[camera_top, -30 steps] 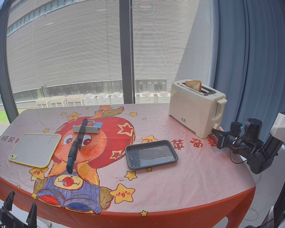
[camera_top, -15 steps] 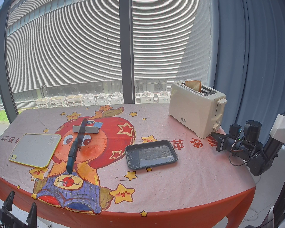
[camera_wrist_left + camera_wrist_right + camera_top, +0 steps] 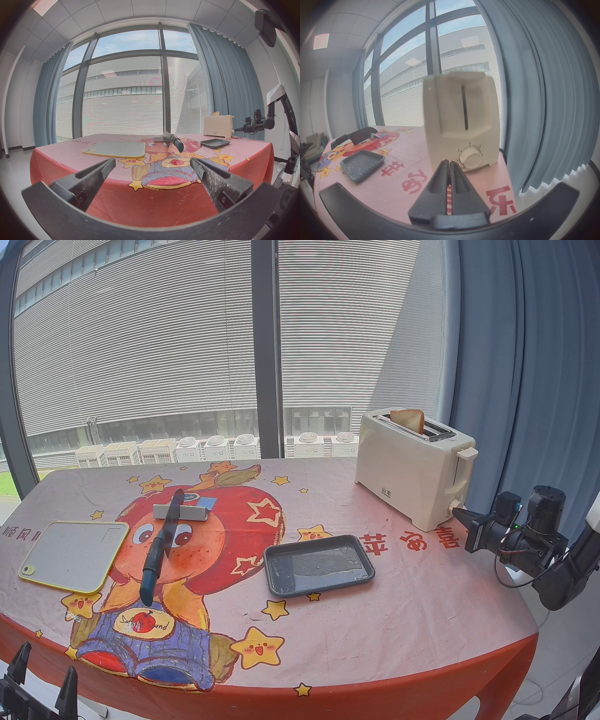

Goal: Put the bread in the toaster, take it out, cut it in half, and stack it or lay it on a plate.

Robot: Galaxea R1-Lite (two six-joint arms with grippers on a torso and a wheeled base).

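- Bread (image 3: pixel 407 420): one slice standing upright in a top slot of the toaster (image 3: pixel 412 474), upper part poking out above the rim.
- Toaster at the far right of the table (image 3: pixel 406 627), near the window; lever (image 3: pixel 465 454) high on the end face, dial (image 3: pixel 469 157) low on that same face.
- Right gripper (image 3: pixel 459 513): fingers pressed together with nothing between them, held low off the table's right edge, tip aimed at the toaster's end face just beside the dial; contact with it impossible to judge.
- Left gripper (image 3: pixel 153 164): fingers spread wide and holding nothing, below the near left edge of the table, well apart from everything on it.
- Dark rectangular plate (image 3: pixel 270 571) lying flat mid-table, in front of the toaster.
- Knife (image 3: pixel 156 546) left of the plate, blade propped on a small grey block (image 3: pixel 180 512), dark handle toward the near edge.
- Pale cutting board (image 3: pixel 74 554) with a yellow rim just left of the knife.
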